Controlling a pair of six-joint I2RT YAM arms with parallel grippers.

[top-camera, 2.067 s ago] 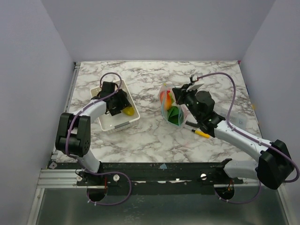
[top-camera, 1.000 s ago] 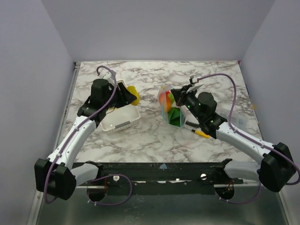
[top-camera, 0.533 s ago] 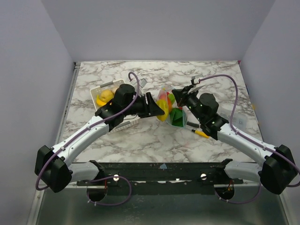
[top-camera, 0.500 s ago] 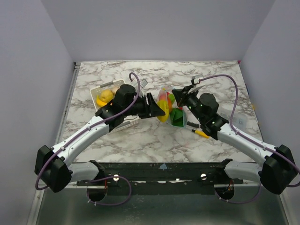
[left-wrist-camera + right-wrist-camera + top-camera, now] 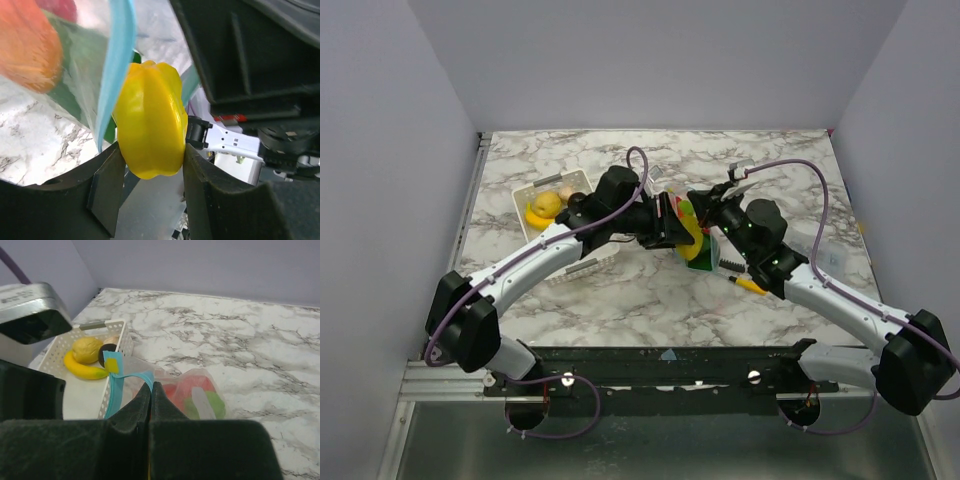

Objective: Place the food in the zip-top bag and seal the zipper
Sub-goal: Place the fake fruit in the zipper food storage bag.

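Left gripper (image 5: 150,167) clenched a glossy, lobed yellow toy food (image 5: 150,125) at the crinkly clear zip-top bag's (image 5: 200,390) mouth, mid-tabletop; my right gripper (image 5: 151,385) pinched its smooth light-blue zipper (image 5: 116,385).

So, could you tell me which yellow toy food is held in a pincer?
The ribbed yellow pepper-like piece, clamped in the left pincer at the mouth of the bag; the banana and lemon lie in the white basket.
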